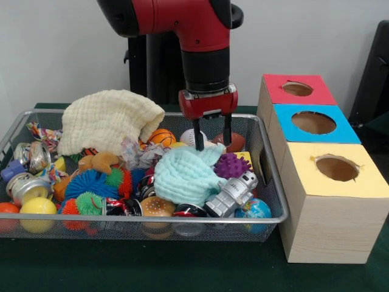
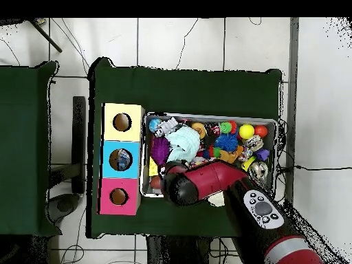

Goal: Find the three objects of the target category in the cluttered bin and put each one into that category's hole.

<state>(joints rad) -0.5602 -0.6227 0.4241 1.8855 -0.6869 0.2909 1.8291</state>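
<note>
Hanging over the far side of the bin (image 1: 267,182), the claw (image 1: 212,141) is spread open and holds nothing.

Its two black fingers (image 1: 198,137) point down, tips just above a white ball (image 1: 188,136) and a brown ball (image 1: 236,142), behind the mint cloth (image 1: 182,173) that lies mid-bin. A purple spiky ball (image 1: 231,165) sits just right of that cloth, a silver robot toy (image 1: 234,193) in front of it, a globe ball (image 1: 255,210) at the near right corner. A cream cloth (image 1: 106,120) is heaped at the far left, an orange basketball (image 1: 161,137) beside it. Cans (image 1: 27,185), a yellow ball (image 1: 37,208) and blue, green and orange spiky balls (image 1: 91,185) fill the left. On the green desk (image 1: 121,267), right of the bin, stand three boxes with round holes: red (image 1: 297,89), blue (image 1: 313,122), yellow (image 1: 336,168). Which category is the target cannot be told.
</note>
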